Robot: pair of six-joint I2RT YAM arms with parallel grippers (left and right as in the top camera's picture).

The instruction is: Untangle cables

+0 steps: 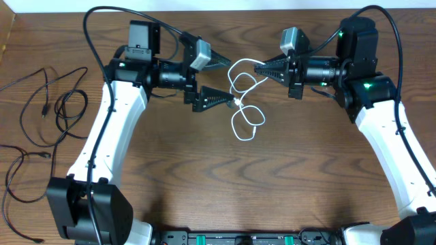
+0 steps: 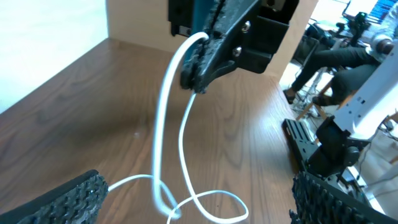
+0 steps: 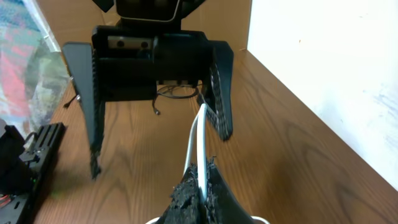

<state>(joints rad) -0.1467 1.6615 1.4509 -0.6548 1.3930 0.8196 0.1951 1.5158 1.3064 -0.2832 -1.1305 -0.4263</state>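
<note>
A short white cable [image 1: 244, 112] hangs in loops above the table's middle, and one strand rises to my right gripper [image 1: 259, 69], which is shut on it. The right wrist view shows the white cable [image 3: 198, 134] pinched between the shut pads [image 3: 214, 193]. My left gripper [image 1: 230, 80] faces the right one with its jaws wide open, and the cable's loops hang just beyond its fingertips without being gripped. In the left wrist view the white cable [image 2: 163, 124] hangs from the right gripper [image 2: 196, 78] and curls in the air just beyond my open left gripper [image 2: 196, 205]. Thin black cables [image 1: 58, 105] lie spread at the far left.
Another black cord [image 1: 17, 178] loops near the left edge of the table [image 1: 204, 184]. In the right wrist view the black cords [image 3: 174, 93] show behind the open left gripper [image 3: 160, 155]. A white wall borders the far side.
</note>
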